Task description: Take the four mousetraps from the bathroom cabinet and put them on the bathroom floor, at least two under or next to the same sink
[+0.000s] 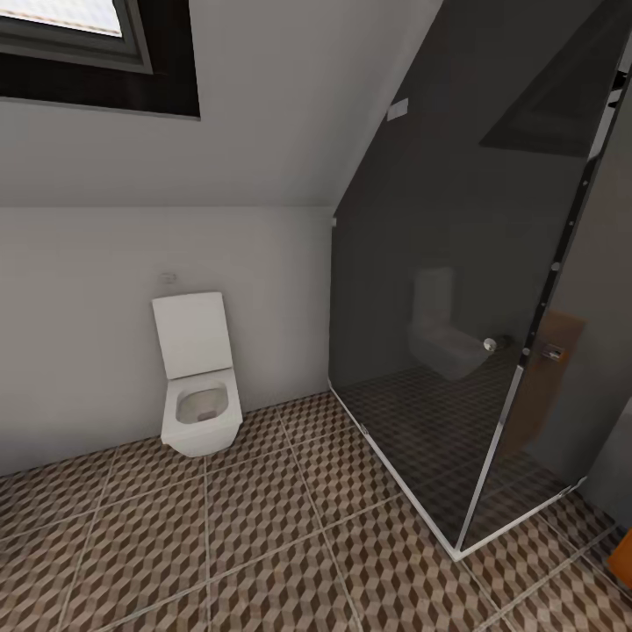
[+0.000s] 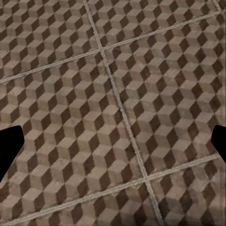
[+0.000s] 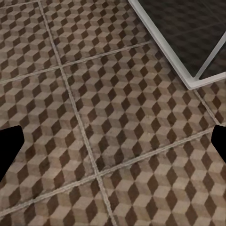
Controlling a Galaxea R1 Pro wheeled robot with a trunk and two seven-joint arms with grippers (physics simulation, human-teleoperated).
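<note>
The bathroom floor (image 1: 263, 535) of brown, beige and white cube-pattern tiles spreads in front of me. My left gripper (image 2: 113, 150) hangs open over bare tiles (image 2: 70, 94), its dark fingertips (image 2: 8, 146) far apart at the picture's edges. My right gripper (image 3: 113, 150) is also open over bare floor (image 3: 132, 117), close to the corner of the shower's white base rail (image 3: 188, 80). Nothing lies between either pair of fingers. The mousetraps, the cabinet and the sink are out of view.
A white wall-hung toilet (image 1: 198, 386) with its lid up stands at the left against the white wall. A dark glass shower enclosure (image 1: 465, 351) with a white base rail takes up the right. An orange-brown sliver (image 1: 623, 557) shows at the right edge.
</note>
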